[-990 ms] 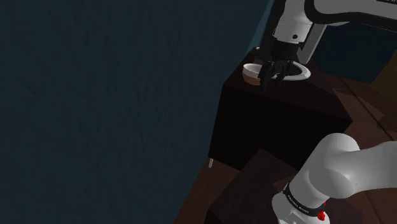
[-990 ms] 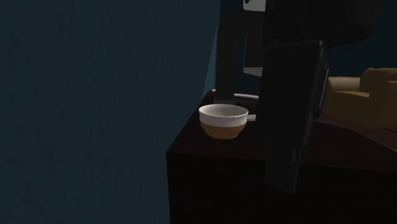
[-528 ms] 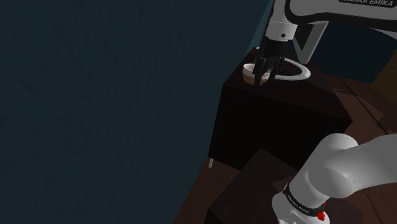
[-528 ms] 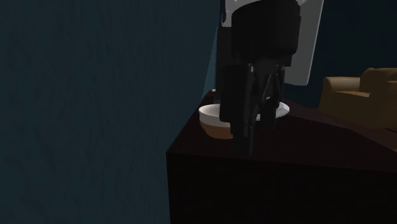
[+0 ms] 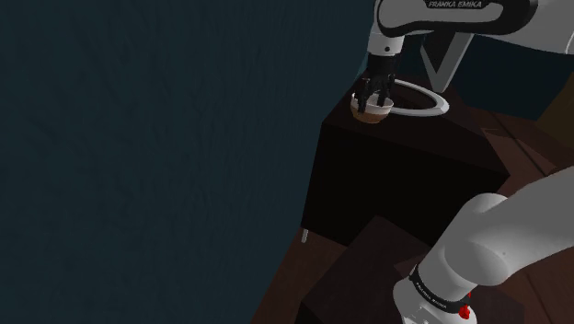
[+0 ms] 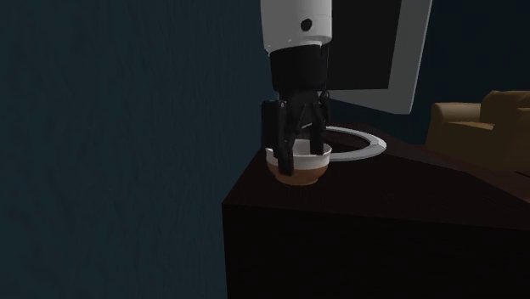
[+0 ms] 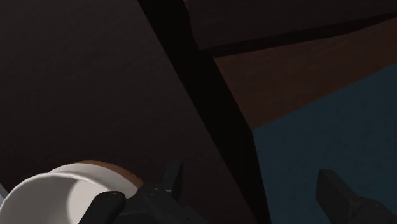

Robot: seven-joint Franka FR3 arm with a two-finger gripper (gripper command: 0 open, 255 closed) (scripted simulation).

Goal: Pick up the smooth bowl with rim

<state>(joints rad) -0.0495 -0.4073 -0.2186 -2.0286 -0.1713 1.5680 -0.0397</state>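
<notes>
White arm [image 5: 501, 244], black claw [image 6: 299, 158], FRANKA EMIKA lettering [image 5: 460, 5]

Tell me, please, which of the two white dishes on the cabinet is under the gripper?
The small bowl with the brown outside, at the corner of the cabinet; the gripper hangs over it. The wide, flat plate lies farther from the corner.

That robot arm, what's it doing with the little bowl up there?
The white robot arm has its black two-finger gripper down at a small bowl, white inside and brown outside. The bowl sits near the corner of a dark brown cabinet top. The fingers are open and low by the bowl's rim, but they are not clasping it, so the bowl is not yet lifted. A flat white ring-shaped plate lies just behind the bowl.
</notes>
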